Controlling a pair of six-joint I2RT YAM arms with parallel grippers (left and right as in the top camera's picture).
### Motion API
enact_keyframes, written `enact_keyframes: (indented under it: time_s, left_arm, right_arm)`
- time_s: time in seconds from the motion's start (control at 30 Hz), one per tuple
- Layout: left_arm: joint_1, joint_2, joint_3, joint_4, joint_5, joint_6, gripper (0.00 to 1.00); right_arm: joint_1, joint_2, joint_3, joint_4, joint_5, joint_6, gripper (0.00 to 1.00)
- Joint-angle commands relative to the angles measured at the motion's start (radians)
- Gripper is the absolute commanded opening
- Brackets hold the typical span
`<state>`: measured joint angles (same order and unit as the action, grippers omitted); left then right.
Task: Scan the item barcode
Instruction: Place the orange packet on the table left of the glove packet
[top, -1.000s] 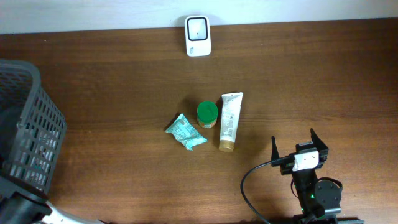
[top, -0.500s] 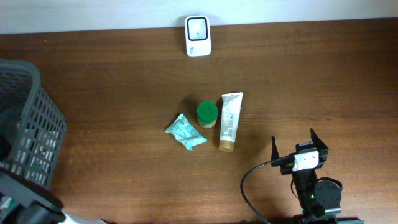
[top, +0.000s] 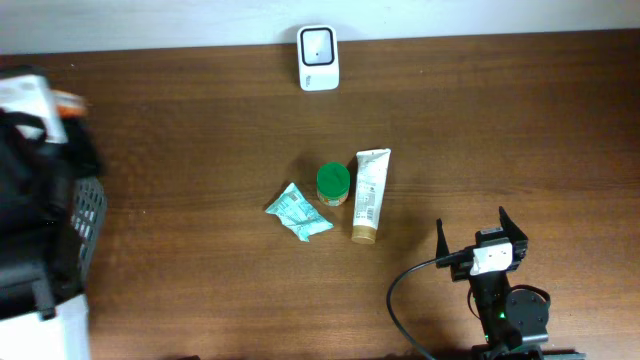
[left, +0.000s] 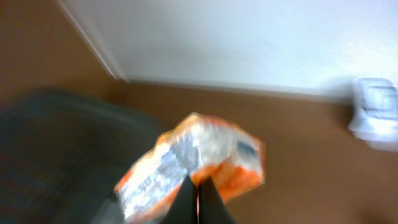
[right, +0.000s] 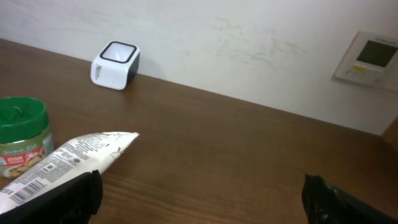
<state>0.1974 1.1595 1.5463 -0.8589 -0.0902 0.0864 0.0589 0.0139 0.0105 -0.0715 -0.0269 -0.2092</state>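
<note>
Since the earlier overhead view the left arm (top: 35, 230) has swung up from the bottom corner, far left of the scanner (top: 318, 45), and now covers most of the grey basket (top: 92, 215); a blurred white-and-orange shape shows at its upper end. In the wrist view the left gripper (left: 198, 190) is pinched tight on an orange-and-white packet (left: 208, 152), held in the air with the basket behind and below it, well left of the scanner; the picture is smeared, so I cannot tell where its barcode lies. Nothing else has shifted.

The right gripper (top: 481, 235) hangs well below and right of the scanner, jaws spread wide with nothing between them; its black cable (top: 398, 300) loops beside it. Below the scanner, on the brown table (top: 520, 120), stand a green-lidded jar (top: 333, 183) and a white tube (top: 369, 195) just beside it; a teal pouch (top: 298, 212) lies lower still and further left. All three sit off the line from packet to scanner.
</note>
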Motion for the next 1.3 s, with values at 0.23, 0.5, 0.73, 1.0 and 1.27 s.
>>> enact_keyframes:
  time_s: [0.23, 0.5, 0.73, 1.0, 1.27]
  left_arm:
    - [-0.441, 0.273, -0.352, -0.050, 0.232, -0.102, 0.00]
    - [-0.513, 0.517, -0.433, 0.124, 0.232, -0.151, 0.00]
    - [-0.510, 0.540, -0.431, 0.176, 0.223, -0.150, 0.07]
    - [-0.435, 0.537, -0.308, 0.090, 0.225, -0.150, 0.88]
    - [-0.404, 0.509, -0.085, -0.109, 0.225, -0.150, 0.99]
  right_arm:
    - [0.002, -0.008, -0.005, -0.004, -0.003, 0.011, 0.98]
    - [0.002, -0.008, -0.005, -0.004, -0.003, 0.011, 0.98]
    - [0.002, -0.008, -0.005, -0.004, -0.003, 0.011, 0.98]
    - [0.002, -0.008, -0.005, -0.004, -0.003, 0.011, 0.98]
    - [0.002, -0.008, -0.005, -0.004, -0.003, 0.011, 0.98]
